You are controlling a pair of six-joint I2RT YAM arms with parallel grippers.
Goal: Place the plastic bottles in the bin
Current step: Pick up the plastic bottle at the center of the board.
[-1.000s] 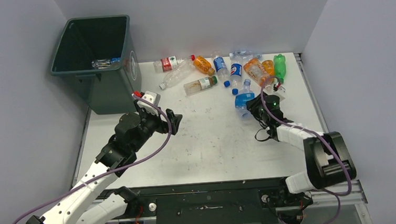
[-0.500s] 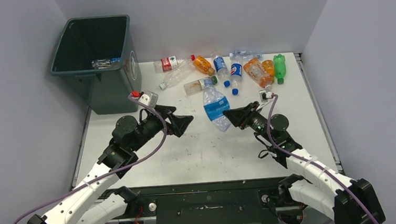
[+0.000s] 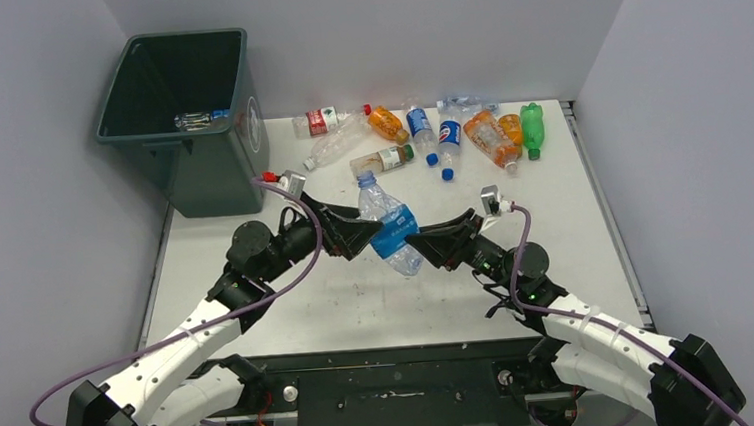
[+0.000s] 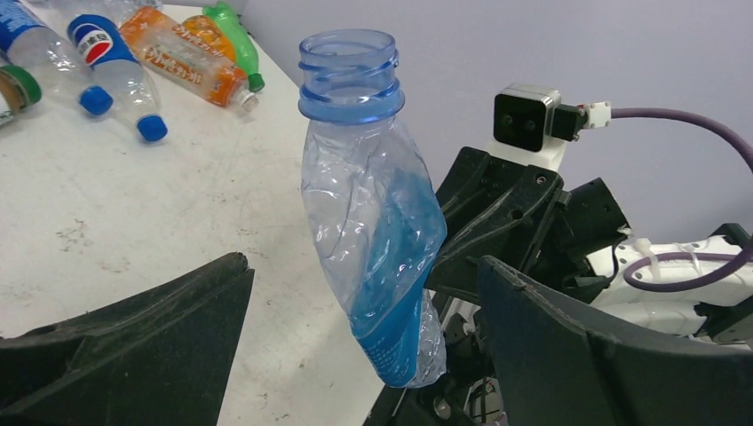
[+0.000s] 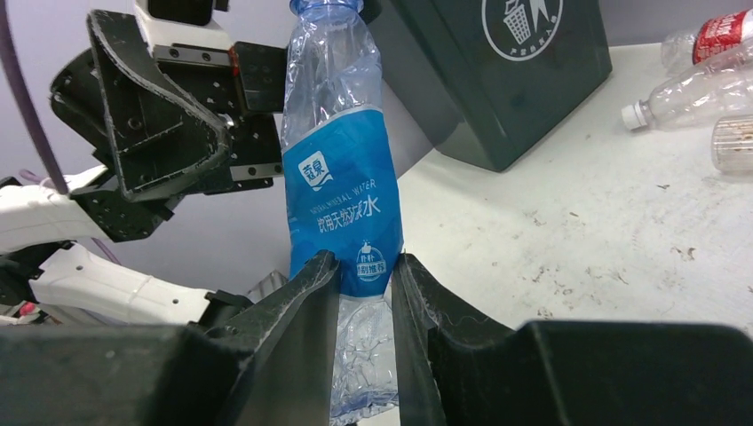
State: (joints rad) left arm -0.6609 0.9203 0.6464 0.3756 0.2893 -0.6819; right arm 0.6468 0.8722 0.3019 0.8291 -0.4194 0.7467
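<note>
A crushed clear plastic bottle (image 3: 392, 234) with a blue label and no cap hangs over the middle of the table. My right gripper (image 5: 366, 259) is shut on its lower part (image 5: 342, 204), neck pointing up and away. My left gripper (image 4: 362, 264) is open, its two fingers spread on either side of the bottle (image 4: 373, 222) without touching it. In the top view the left gripper (image 3: 367, 236) meets the right gripper (image 3: 417, 242) at the bottle. The dark green bin (image 3: 211, 154) stands at the far left corner, with a bottle (image 3: 198, 118) lying inside.
Several bottles (image 3: 448, 133) in clear, orange and green plastic lie along the table's back edge, right of the bin. The bin's wall with a white sticker (image 5: 522, 18) shows behind the held bottle in the right wrist view. Grey walls close the table on three sides.
My right gripper carried the blue-labelled bottle from the pile at the back right to the table's middle. My left arm swung right, and its open fingers now flank the bottle.
</note>
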